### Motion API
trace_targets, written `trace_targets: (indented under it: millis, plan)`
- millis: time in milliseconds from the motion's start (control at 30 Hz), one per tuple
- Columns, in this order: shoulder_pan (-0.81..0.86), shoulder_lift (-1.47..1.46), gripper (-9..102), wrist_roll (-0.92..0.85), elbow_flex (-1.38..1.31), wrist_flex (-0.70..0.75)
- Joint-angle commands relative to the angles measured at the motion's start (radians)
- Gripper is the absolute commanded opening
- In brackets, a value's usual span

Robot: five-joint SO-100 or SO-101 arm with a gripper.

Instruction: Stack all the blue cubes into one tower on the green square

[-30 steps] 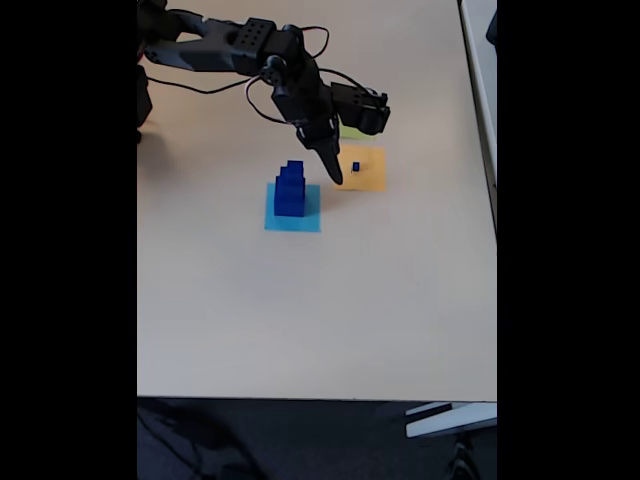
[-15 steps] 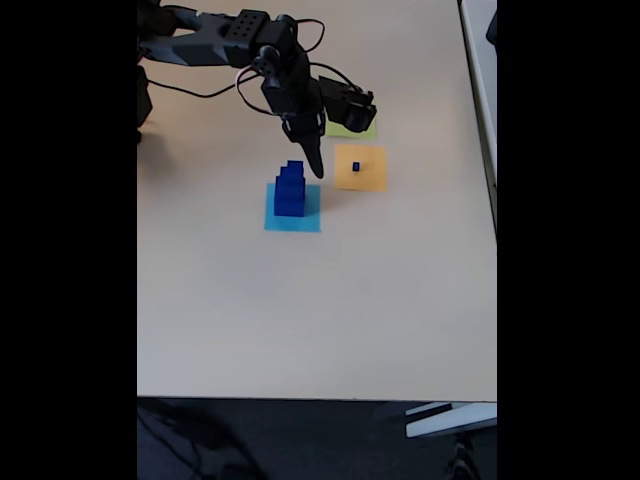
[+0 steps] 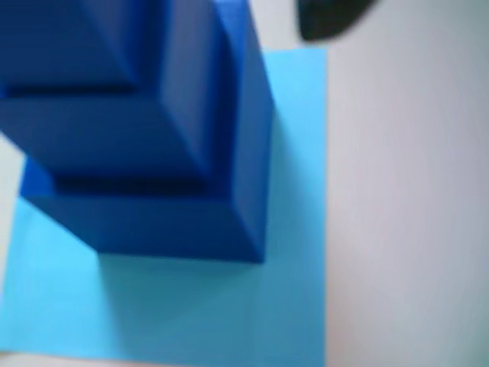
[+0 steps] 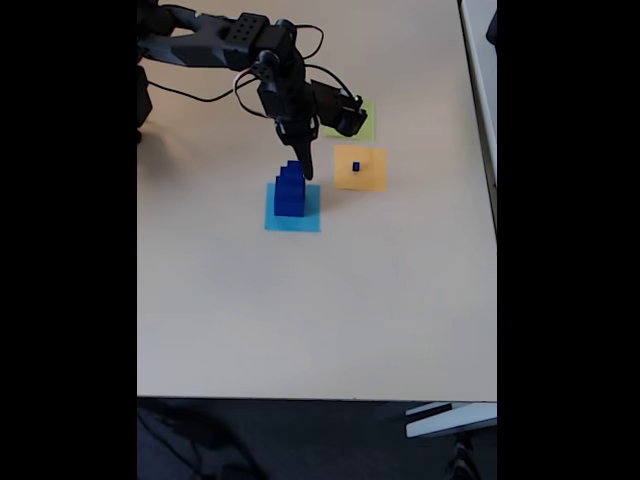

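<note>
- Stepped dark blue tower of solid cubes (image 4: pixel 290 190) stands on the flat light blue paper square (image 4: pixel 293 218), not on the pale yellow-green paper square (image 4: pixel 362 122). So placement-wise nothing looks done yet.
- One tiny dark blue cube (image 4: pixel 355 166) sits alone on the flat orange paper square (image 4: pixel 360 168), well apart from the tower.
- Green square is bare where visible; the arm partly covers it.
- Judgement: all cubes must still go to the green sq., largest first, so the tower probably gets taken down top-first.
- Black robot gripper (image 4: pixel 306 168) hangs just beside the tower's top, on its right in the fixed view. Jaws: can't tell whether released or clenched, too small and dark; nothing seen held.
- Wrist view: tower's stepped blocks (image 3: pixel 145 130) close up and blurred, light blue square (image 3: pixel 290 229) underneath, a dark gripper part at the top edge.
- Surface: plain beige counter (image 4: pixel 300 320), matte, otherwise uncluttered; loose black cables by the arm.
- Room: dark floor below the counter's near edge, pale objects at lower right and along the right side, unclear what.
</note>
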Motion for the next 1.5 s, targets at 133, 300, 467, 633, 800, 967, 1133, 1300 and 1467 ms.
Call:
trace_targets:
  millis: [133, 300, 467, 633, 800, 967, 1133, 1300, 1467]
  plan:
    - [0.026, 0.103, 28, -0.026, -0.003, 0.032]
    - [0.037, 0.103, 27, -0.037, 0.002, 0.034]
    - [0.041, 0.107, 24, -0.04, 0.012, 0.034]
    - [0.046, 0.107, 20, -0.037, 0.017, 0.035]
    - [0.052, 0.109, 12, -0.038, 0.02, 0.026]
    - [0.055, 0.109, 4, -0.037, 0.021, 0.021]
    - [0.055, 0.115, 0, -0.032, 0.021, 0.015]
    - [0.038, 0.12, 0, -0.029, -0.009, 0.017]
    - [-0.02, 0.029, 1, 0.034, -0.273, 0.141]
